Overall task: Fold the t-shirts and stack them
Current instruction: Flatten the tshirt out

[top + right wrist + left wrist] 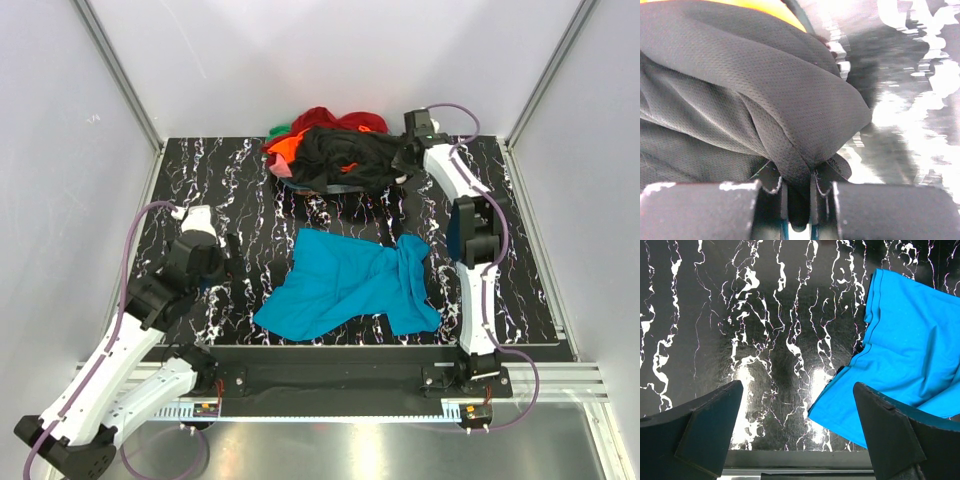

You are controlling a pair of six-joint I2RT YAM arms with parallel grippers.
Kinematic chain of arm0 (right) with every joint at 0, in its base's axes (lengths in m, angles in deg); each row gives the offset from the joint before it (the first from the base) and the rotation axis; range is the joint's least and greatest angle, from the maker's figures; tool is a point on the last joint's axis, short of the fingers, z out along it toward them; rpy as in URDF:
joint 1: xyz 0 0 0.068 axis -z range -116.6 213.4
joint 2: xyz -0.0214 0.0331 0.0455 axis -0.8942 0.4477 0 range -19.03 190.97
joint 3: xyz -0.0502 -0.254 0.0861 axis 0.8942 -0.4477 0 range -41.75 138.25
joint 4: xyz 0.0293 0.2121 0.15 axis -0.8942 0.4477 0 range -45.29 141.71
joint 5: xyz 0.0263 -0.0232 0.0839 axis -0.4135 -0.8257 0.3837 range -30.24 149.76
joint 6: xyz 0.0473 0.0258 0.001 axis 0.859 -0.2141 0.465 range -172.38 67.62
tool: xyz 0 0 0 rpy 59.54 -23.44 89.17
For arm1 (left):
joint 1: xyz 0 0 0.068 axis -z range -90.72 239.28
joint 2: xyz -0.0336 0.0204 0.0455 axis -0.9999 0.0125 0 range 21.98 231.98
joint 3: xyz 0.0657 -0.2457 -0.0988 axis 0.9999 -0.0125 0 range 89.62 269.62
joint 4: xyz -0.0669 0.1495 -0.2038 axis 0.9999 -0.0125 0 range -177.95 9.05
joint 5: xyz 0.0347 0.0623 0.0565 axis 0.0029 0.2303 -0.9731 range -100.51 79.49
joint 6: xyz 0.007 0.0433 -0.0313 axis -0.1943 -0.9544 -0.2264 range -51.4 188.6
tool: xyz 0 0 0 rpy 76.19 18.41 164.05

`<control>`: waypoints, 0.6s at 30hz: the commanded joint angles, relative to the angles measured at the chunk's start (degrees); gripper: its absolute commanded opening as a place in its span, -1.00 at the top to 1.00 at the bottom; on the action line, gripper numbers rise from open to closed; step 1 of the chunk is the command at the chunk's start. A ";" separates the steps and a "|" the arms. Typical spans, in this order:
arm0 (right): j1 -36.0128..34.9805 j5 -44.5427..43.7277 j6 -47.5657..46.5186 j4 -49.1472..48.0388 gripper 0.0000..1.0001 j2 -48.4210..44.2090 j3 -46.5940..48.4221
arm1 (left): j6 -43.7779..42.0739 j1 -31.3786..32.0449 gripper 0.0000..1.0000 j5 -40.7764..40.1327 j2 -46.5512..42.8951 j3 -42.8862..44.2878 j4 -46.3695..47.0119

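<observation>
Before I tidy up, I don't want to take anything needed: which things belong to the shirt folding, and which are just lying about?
Job: teal t-shirt; black t-shirt, pinched by the right gripper; red t-shirt; orange t-shirt.
Not the job: nothing that I can see.

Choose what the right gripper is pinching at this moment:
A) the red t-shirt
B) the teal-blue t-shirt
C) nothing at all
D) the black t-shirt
D: in the right wrist view the right gripper is closed on a fold of the black t-shirt, whose cloth is squeezed between the two fingers.
</observation>
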 commanded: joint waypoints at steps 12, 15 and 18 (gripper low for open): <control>25.78 -23.10 -11.29 12.95 -0.22 -0.13 16.59 | -1.85 -0.14 -0.98 2.75 2.01 -0.25 2.78; 27.81 -19.87 -9.10 17.71 -0.92 3.41 25.06 | -1.85 -0.14 -0.98 2.84 2.71 -0.25 2.78; 27.46 -12.84 -5.67 16.84 -1.00 -0.19 21.04 | -1.68 -0.23 -0.98 2.15 3.33 -0.25 2.69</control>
